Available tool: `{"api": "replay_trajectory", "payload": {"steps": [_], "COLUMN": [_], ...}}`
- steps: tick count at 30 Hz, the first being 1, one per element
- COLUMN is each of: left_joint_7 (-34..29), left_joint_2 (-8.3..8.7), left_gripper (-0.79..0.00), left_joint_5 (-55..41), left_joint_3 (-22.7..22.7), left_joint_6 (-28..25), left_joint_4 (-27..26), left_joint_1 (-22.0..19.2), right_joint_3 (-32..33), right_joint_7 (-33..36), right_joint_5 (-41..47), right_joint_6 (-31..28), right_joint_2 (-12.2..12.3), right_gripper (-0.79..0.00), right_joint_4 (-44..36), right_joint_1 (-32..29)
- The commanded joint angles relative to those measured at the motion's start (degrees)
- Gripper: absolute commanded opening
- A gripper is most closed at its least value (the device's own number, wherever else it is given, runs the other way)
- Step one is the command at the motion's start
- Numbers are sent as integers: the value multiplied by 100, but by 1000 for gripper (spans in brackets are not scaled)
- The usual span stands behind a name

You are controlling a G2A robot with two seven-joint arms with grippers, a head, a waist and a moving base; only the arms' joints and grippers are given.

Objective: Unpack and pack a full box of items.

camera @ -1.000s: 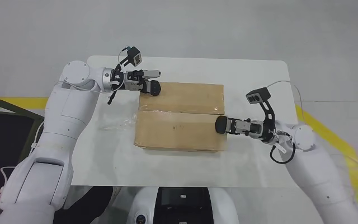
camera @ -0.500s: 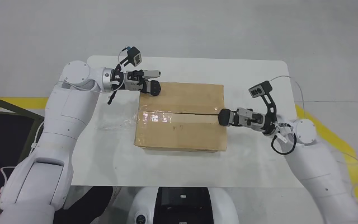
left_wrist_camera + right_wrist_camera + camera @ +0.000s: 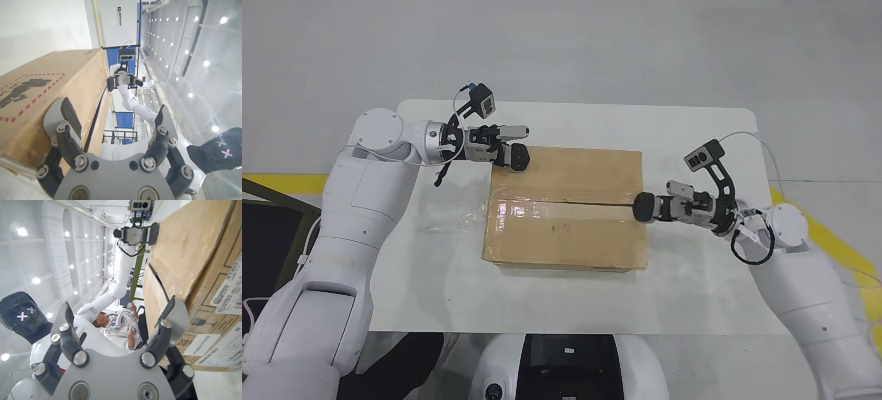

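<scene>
A closed cardboard box lies in the middle of the white table, its two top flaps meeting at a taped seam. My left gripper stands open at the box's far left corner; in the left wrist view the left gripper has one pad against the box top edge and the other in the air. My right gripper is open at the right end of the seam. The right gripper has one finger resting on the box edge.
A crumpled clear plastic sheet lies on the table left of the box. Bare table runs along the front and right sides. The floor beyond the table has a yellow line.
My right gripper has moved from over the near flap toward the far side and slightly right, to the seam's right end. The left arm has kept still.
</scene>
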Motion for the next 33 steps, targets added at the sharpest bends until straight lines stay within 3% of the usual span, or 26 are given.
{"api": "replay_trajectory", "payload": {"steps": [1, 28, 33], "left_joint_7": [0, 0, 390], "left_joint_2": [0, 0, 32], "left_gripper": [0, 0, 0], "left_joint_5": [0, 0, -97], "left_joint_3": [0, 0, -119], "left_joint_6": [0, 0, 45], "left_joint_4": [0, 0, -317], "left_joint_1": [0, 0, 228], "right_joint_3": [-18, -72, -72], "right_joint_7": [9, -49, -49], "right_joint_5": [-60, -230, -230], "right_joint_6": [50, 46, 46], "right_joint_2": [-10, -69, -69], "right_gripper": [0, 0, 0], "right_joint_4": [12, 142, 142], "right_joint_1": [40, 130, 130]}}
